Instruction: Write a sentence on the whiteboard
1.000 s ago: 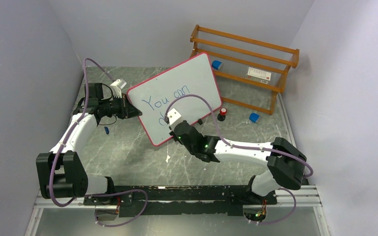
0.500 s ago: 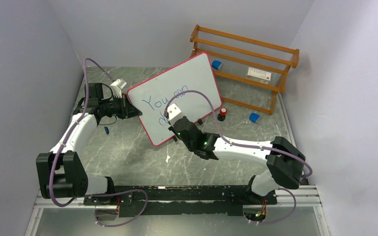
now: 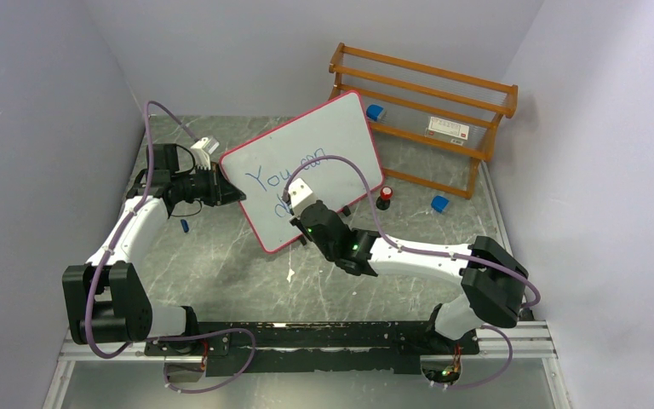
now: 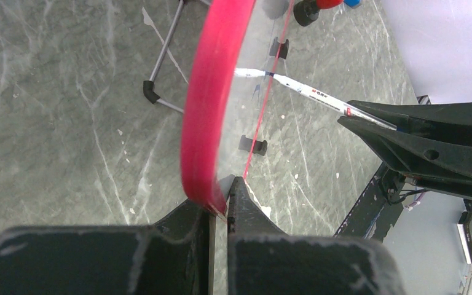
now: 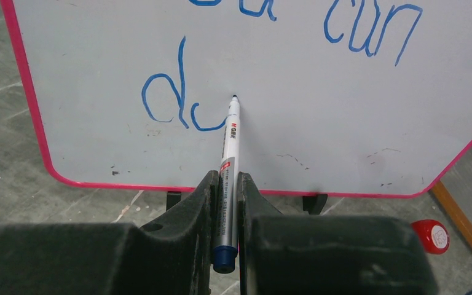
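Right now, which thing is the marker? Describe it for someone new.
Find the big pink-framed whiteboard. The right gripper in front of it pinches the marker, tip at the board. It is the only thin white barrel, blue-ended, between black fingers.

rack point(image 3: 426, 89) behind whiteboard point(image 3: 332, 136); marker point(image 5: 228, 147) tip on whiteboard

I work in a lab test cell: plain pale walls point(image 3: 43, 128) box in my grey marbled table point(image 3: 221, 264) left, right and far, with a black mounting rail point(image 3: 324, 331) along the near edge.
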`<action>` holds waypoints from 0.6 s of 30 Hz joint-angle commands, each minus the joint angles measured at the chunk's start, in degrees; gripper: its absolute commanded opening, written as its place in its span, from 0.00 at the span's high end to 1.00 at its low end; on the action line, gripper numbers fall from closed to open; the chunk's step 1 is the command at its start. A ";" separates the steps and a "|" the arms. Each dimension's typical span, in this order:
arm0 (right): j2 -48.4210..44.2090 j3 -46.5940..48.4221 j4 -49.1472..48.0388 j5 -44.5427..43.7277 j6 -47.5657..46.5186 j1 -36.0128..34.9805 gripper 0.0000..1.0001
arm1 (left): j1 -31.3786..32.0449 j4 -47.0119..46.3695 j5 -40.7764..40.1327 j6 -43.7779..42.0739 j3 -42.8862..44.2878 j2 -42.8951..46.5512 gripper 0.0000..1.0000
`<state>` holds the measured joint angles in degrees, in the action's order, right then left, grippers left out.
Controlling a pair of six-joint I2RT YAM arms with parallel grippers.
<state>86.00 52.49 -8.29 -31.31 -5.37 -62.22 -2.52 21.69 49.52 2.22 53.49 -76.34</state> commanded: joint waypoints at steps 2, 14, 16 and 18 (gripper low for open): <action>-0.08 0.21 -2.75 4.06 0.36 0.18 1.00 | 0.15 -0.34 -10.97 -5.06 -0.95 -0.99 0.95; -0.17 0.07 -2.52 3.99 0.53 -0.82 1.00 | 0.15 -0.34 -11.10 -4.93 -0.94 -0.90 0.95; -0.30 0.03 -2.58 3.74 0.53 -0.92 1.00 | 0.11 -0.34 -11.11 -4.93 -0.96 -0.86 0.95; -0.30 0.22 -2.37 3.71 0.36 -1.04 1.00 | 0.15 -0.33 -11.19 -4.91 -0.96 -0.83 0.95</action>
<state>85.95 52.49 -8.86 -30.04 -5.39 -62.87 -2.52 21.71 49.45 2.31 53.49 -76.34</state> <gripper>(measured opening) 0.152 0.083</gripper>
